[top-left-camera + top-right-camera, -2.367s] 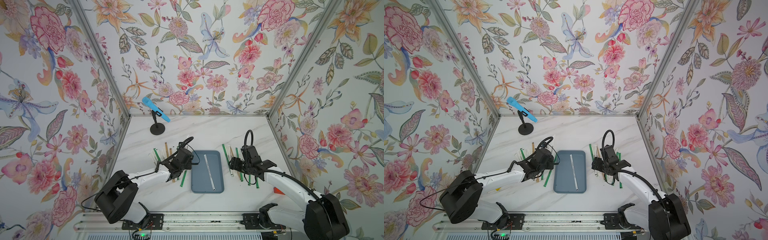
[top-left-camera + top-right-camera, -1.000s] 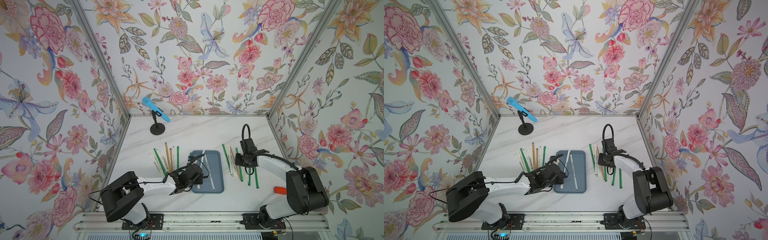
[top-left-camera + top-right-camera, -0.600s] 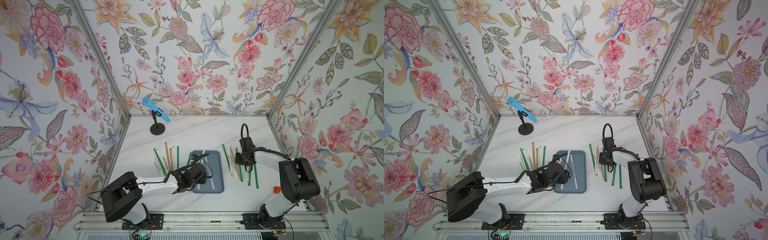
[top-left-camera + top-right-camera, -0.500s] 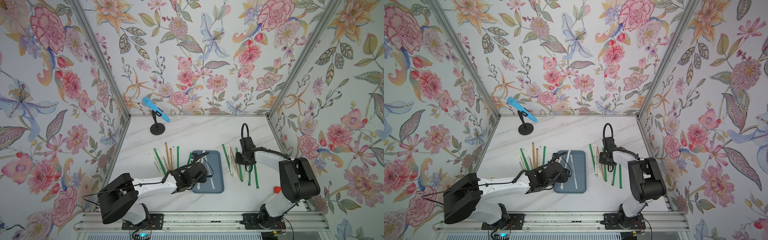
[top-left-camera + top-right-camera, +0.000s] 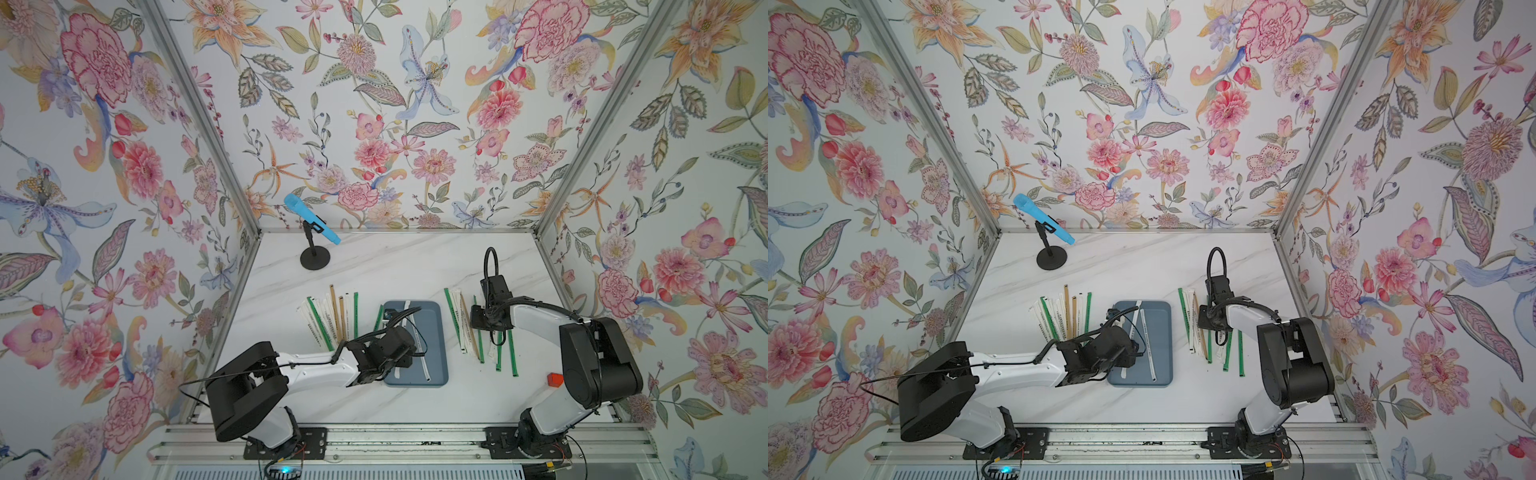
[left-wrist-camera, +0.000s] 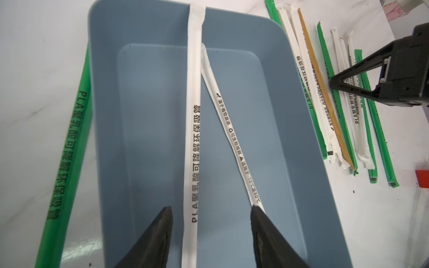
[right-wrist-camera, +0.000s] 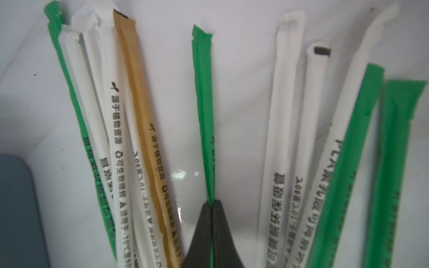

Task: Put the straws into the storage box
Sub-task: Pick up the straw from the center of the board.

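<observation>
In a top view, the left hand point(image 5: 406, 360) hovers over the box point(image 5: 438, 332); the right hand point(image 5: 481, 324) sits among straws point(image 5: 461, 324) beside it. Left wrist: fingers apart, a white straw point(image 6: 193, 139) lying lengthwise between them in the box. Right wrist: fingers clamped on a green straw point(image 7: 204, 116) running straight ahead, neighbours close.

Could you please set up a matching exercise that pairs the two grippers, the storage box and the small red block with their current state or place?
Column one:
1. left gripper
2. right gripper
3. storage box
4. red block

Column two:
A. shut on a green straw
B. lying on the table, outside the box
C. open, above the box
D. holds two white straws

Pairs: 1-C; 2-A; 3-D; 4-B.
</observation>
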`<state>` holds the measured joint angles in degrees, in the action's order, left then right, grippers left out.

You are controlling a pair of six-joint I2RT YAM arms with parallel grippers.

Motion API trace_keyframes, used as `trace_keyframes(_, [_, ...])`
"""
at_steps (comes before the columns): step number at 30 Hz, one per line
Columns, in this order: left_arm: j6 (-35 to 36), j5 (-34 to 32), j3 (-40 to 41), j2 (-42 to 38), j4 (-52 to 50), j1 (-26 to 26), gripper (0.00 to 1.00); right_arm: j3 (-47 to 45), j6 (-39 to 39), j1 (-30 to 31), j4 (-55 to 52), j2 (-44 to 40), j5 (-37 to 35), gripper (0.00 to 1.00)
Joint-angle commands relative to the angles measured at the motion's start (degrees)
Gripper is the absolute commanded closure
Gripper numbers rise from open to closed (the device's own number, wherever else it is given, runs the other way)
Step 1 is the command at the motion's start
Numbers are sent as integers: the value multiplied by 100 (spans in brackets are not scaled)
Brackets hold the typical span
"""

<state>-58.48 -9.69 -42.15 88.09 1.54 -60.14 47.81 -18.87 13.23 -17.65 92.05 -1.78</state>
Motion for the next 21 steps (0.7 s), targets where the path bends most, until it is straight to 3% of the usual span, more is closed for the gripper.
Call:
trace_keyframes(1, [187,83,-61,409,60,88,44,-53,-134,-15,-262,-410,101,96])
trace_keyframes(7, [372,160,-232,833,71,132,54,65,-332,73,-833,-1224,308,95])
trace_keyframes(14, [385,244,-257,747,65,130,79,150,-894,527,-1167,-1900,771,94])
trace_keyframes(18, [389,150,-384,607,-120,90,78,174,-1506,912,-1149,-2128,932,94])
trace_keyframes(21, [340,135,-434,531,-160,81,62,231,-1958,1381,-995,-2196,983,94])
